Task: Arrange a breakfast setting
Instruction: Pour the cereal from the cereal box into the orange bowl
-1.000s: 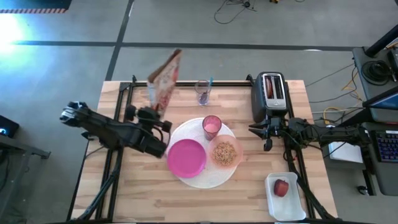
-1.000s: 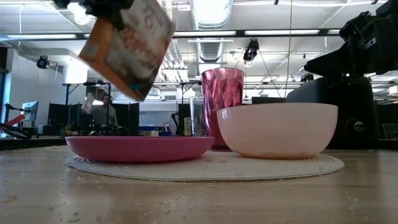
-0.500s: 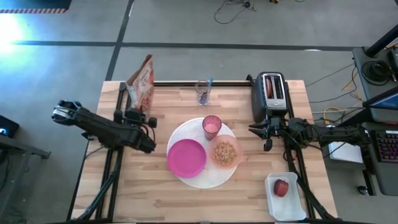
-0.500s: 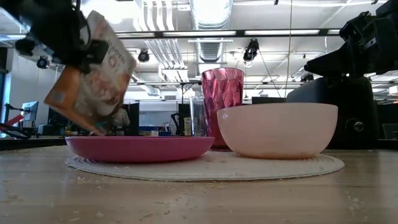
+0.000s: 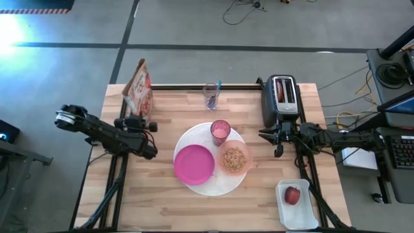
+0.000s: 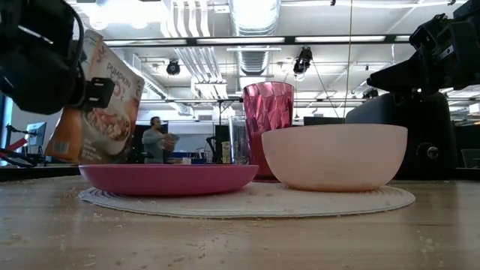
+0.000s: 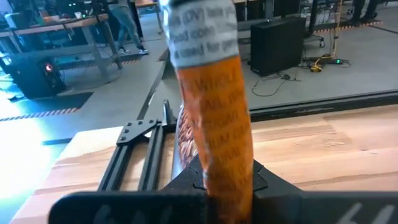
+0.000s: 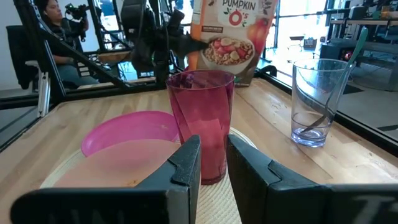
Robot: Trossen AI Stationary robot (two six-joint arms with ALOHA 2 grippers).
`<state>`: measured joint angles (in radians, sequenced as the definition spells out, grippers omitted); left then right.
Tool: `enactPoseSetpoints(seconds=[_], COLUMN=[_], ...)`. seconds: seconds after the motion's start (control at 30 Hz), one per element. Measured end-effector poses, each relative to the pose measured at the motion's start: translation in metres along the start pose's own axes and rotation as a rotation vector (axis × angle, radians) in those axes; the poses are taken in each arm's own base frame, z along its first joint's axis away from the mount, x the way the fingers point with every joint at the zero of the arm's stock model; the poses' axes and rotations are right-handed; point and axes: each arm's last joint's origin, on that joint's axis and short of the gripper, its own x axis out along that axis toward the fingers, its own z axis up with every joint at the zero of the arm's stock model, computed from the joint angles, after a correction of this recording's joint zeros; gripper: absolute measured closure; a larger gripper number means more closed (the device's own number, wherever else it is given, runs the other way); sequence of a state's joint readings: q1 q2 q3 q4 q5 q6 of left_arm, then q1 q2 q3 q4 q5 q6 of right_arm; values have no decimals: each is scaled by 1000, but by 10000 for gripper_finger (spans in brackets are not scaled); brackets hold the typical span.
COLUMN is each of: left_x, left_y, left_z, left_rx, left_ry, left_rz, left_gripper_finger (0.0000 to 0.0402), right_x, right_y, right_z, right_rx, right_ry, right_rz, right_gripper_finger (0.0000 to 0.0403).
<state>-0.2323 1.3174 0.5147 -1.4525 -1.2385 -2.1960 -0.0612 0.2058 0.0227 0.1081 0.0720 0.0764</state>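
At the far left corner of the wooden table (image 5: 162, 207), your left gripper (image 5: 138, 118) is clamped shut on an orange printed cereal box (image 5: 139, 94), pinching it about halfway up its narrow edge so the box's long axis rises nearly upright from the jaws, with only a slight tilt. That box sits well apart from the large round white placemat (image 5: 207, 188) in the middle of the table, where the smaller magenta plate (image 5: 193, 163), the translucent peach bowl (image 5: 235, 160) already holding brown cereal (image 5: 233, 157), and the pink translucent tumbler (image 5: 220, 132) are gathered. I judge your next move is setting the box down where it is: check its base meets the tabletop flat before you release. Your right gripper (image 5: 274, 138) waits just beside the dark toaster (image 5: 281, 98), jaws narrowly parted and holding nothing, pointing toward the tumbler. It is the nearer arm to the small red fruit (image 5: 292, 195) in the white tray (image 5: 310, 219) at the near right, and to the clear glass (image 5: 211, 96) holding a teal-handled spoon (image 8: 344, 73).
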Motion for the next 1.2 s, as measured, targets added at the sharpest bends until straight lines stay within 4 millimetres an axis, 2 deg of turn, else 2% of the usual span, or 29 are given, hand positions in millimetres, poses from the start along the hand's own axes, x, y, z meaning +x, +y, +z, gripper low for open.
enactPoseSetpoints(seconds=[0.27, 0.57, 0.83, 1.03, 1.2], left_x=[15, 30, 38, 40, 39], left_y=[9, 14, 16, 15, 6], left_z=[-16, -19, -18, -18, -12], left_rx=[-69, -112, -36, -64, -102], left_ry=[12, -25, -17, -13, 10], left_rz=[64, 148, 211, 229, 229], left_gripper_finger=[402, 398, 337, 287, 257], right_x=[0, 0, 0, 0, 0], right_y=[0, 0, 0, 0, 0], right_z=[0, 0, 0, 0, 0], right_rx=[0, 0, 1, 0, 0], right_ry=[0, 0, 0, 0, 0], right_rz=[0, 0, 0, 0, 0], right_gripper_finger=[335, 335, 335, 335, 335])
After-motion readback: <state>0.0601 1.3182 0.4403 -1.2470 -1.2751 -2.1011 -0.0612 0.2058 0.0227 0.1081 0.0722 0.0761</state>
